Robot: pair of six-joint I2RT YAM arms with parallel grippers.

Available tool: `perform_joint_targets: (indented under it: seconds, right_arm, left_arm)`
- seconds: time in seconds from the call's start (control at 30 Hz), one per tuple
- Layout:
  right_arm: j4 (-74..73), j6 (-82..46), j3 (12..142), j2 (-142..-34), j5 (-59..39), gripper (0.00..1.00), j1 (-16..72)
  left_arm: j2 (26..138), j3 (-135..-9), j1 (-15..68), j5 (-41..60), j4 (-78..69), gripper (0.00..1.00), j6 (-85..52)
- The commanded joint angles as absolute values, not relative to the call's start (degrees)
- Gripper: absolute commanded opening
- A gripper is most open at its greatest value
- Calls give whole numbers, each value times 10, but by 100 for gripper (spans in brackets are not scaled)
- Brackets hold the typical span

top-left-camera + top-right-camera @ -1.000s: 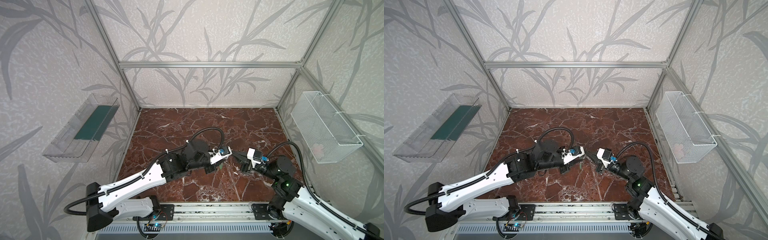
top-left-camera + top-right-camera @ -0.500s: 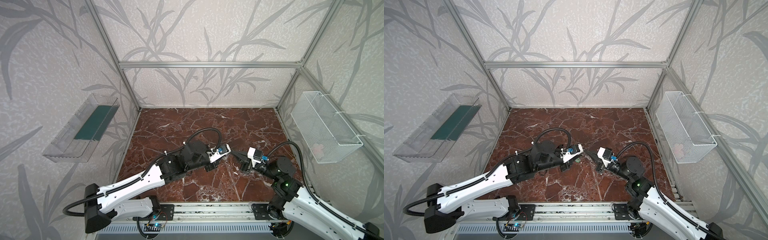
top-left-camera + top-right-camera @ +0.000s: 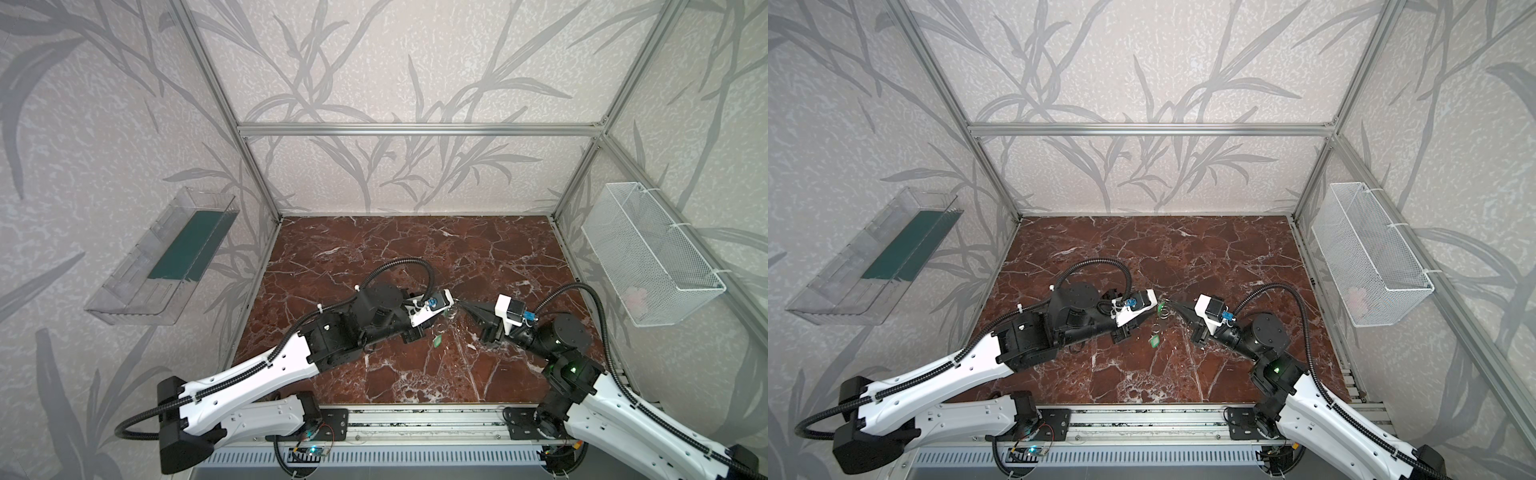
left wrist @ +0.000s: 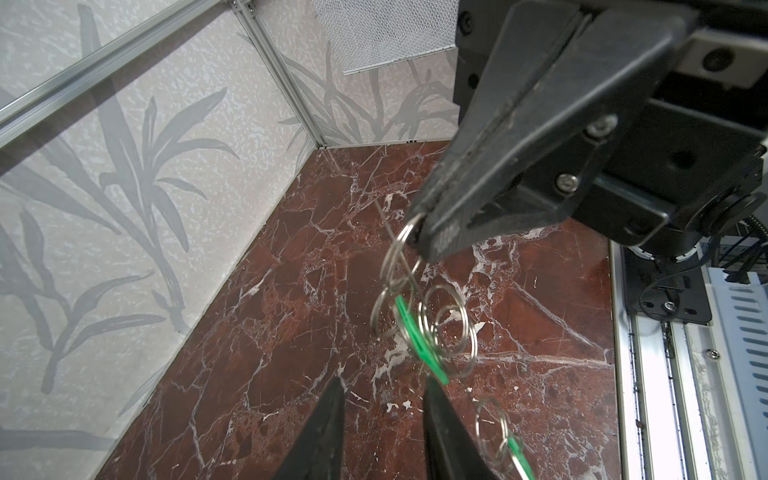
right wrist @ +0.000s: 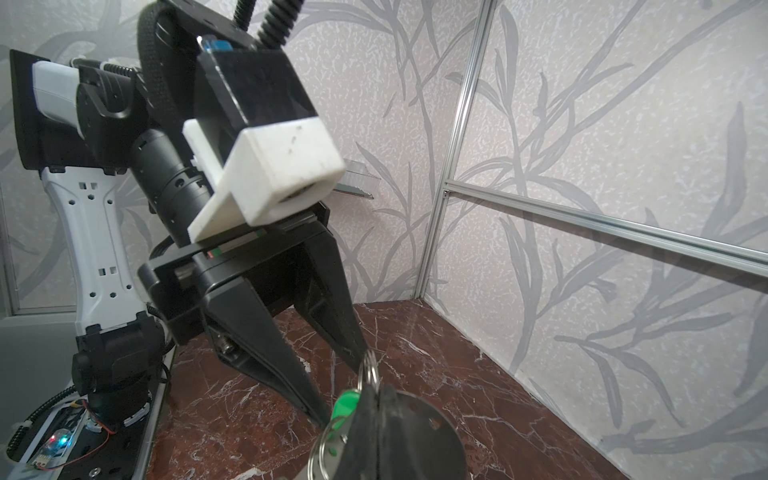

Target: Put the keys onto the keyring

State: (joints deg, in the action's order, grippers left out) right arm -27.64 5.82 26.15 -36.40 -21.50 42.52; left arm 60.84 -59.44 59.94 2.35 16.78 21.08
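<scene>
A keyring (image 4: 401, 257) carrying one green key (image 4: 417, 338) is clamped above the table (image 3: 415, 257) in the closed right gripper (image 4: 430, 237), the left gripper (image 4: 384, 399) jaws standing apart just beside it, while a second key (image 3: 1154, 341) hangs below the first.

Glossy marble floor (image 3: 415, 257), shiny wire rings (image 4: 446, 328)

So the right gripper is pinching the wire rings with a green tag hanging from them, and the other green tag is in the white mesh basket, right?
Not the basket. The second green tag hangs in the air below the rings, seen in a top view. The right gripper does pinch the rings, the first green tag hanging below.
</scene>
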Motion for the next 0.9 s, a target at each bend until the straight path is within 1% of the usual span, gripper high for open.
perform_joint_targets:
  seconds: [0.0, 0.1, 0.33, 0.6, 0.87]
  right_arm:
    - [-302, 54, 264, -360, -220, 0, 424]
    - [-303, 52, 266, -363, -221, 0, 424]
    - [-315, 45, 267, -367, -221, 0, 424]
    - [-315, 43, 269, -366, -215, 0, 424]
    - [-315, 44, 275, -373, -217, 0, 424]
  left_arm:
    - [598, -593, 600, 7, 188, 35, 223]
    - [595, -590, 600, 14, 182, 36, 217]
    - [602, -574, 600, 69, 148, 37, 184]
    - [605, -559, 603, 84, 115, 38, 160]
    - [612, -546, 606, 77, 67, 38, 137]
